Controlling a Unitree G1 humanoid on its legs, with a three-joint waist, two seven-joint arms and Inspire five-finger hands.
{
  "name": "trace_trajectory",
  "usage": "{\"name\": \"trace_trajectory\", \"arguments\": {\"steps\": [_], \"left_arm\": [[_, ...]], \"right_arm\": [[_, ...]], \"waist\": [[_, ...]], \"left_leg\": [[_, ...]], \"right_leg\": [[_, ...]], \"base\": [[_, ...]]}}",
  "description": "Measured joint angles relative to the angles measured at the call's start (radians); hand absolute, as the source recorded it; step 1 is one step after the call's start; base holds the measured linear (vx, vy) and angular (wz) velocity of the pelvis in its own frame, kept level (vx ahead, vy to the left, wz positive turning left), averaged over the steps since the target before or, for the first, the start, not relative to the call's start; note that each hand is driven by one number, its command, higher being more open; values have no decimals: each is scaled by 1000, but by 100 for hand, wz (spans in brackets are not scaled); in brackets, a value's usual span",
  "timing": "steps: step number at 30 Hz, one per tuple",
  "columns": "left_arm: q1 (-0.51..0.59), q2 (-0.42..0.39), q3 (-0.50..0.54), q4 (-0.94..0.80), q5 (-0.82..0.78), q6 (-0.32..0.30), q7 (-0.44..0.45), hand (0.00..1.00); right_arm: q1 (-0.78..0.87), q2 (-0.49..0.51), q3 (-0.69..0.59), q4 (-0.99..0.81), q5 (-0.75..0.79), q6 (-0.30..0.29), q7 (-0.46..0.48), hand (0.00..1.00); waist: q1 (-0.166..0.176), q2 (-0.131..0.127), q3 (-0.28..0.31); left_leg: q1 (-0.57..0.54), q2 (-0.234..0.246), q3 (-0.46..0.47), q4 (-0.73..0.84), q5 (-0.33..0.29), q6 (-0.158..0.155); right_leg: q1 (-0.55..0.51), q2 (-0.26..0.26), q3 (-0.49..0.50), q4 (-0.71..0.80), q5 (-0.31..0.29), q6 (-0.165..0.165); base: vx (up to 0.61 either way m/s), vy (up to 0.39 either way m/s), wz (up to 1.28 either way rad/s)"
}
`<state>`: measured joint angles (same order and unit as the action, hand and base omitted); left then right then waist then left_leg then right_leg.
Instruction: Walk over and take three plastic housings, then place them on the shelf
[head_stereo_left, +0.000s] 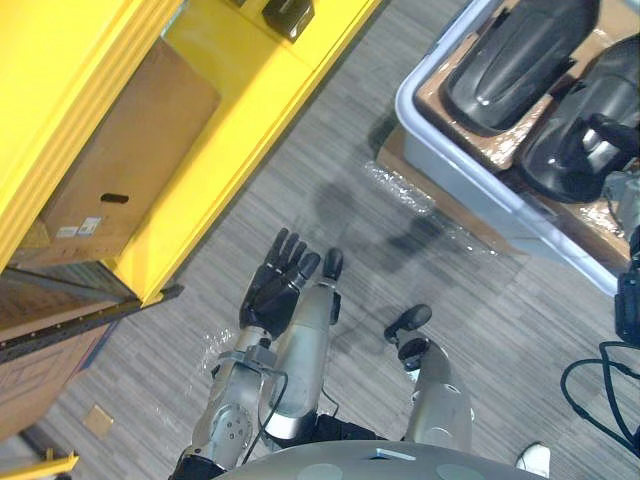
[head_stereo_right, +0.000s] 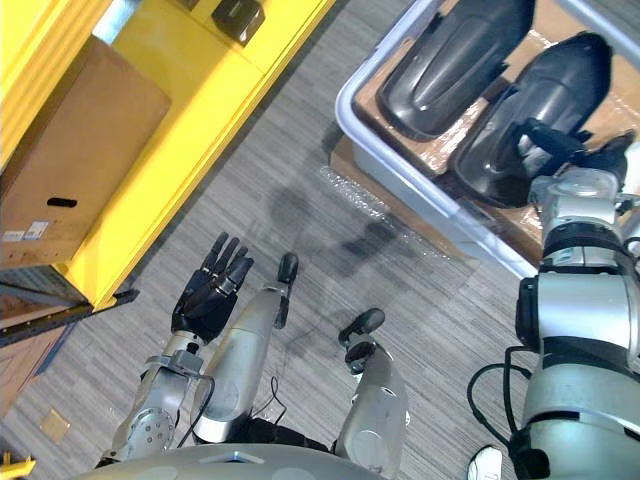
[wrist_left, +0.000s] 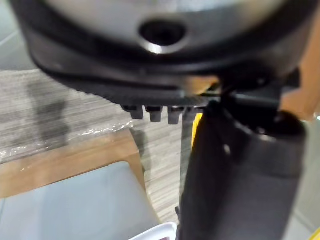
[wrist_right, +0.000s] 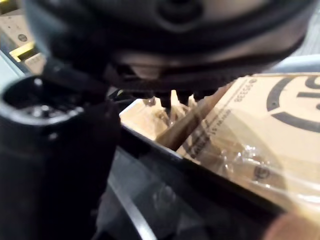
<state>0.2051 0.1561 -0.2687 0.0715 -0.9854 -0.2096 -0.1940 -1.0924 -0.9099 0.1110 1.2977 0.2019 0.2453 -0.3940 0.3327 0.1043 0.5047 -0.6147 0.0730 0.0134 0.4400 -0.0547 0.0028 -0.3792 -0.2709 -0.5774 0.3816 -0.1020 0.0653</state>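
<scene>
- Far left: yellow shelf (head_stereo_left: 250, 90), with a cardboard box (head_stereo_left: 120, 170) sitting on it.
- Left hand (head_stereo_left: 277, 280) above the floor, fingers straight and empty.
- Two dark plastic housings (head_stereo_right: 450, 60) lie side by side in the grey bin (head_stereo_right: 400, 150).
- Right hand (head_stereo_right: 545, 140) is over the right-side housing; can't tell its finger state.

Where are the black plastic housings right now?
The black housings lie side by side in the grey bin, upper right in the eye views, across the floor from the yellow shelf.
</scene>
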Motion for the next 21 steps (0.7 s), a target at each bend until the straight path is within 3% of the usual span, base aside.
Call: {"name": "trace_trajectory", "arguments": {"steps": [4,9,14,21], "left_arm": [[0,1,1,4,-29,-13,-4,100],[0,10,4,3,-38,-32,-12,100],[1,11,49,-8,-38,-32,-13,100],[41,28,142,-123,-35,-31,19,100]], "right_arm": [[-39,-58,21,34,-93,73,0,0],[-42,-70,22,48,-195,123,41,0],[-36,-66,42,58,-297,92,96,0],[107,26,39,-17,-356,38,102,0]], "waist": [[17,12,6],[16,13,6],[7,14,6],[-6,-4,17]], "left_leg": [[-13,-4,-6,9,0,0],[-23,-4,-15,10,1,0],[-8,3,-16,10,-2,-4],[97,21,-10,-10,-8,-18]], "right_leg": [[-4,-3,-7,3,0,0],[-7,-1,-20,2,-1,-2],[12,9,-20,1,-3,-6],[101,21,-15,8,-25,-21]], "base": [[-8,5,5],[38,-8,5],[42,-24,-1],[-38,-36,-2]]}}
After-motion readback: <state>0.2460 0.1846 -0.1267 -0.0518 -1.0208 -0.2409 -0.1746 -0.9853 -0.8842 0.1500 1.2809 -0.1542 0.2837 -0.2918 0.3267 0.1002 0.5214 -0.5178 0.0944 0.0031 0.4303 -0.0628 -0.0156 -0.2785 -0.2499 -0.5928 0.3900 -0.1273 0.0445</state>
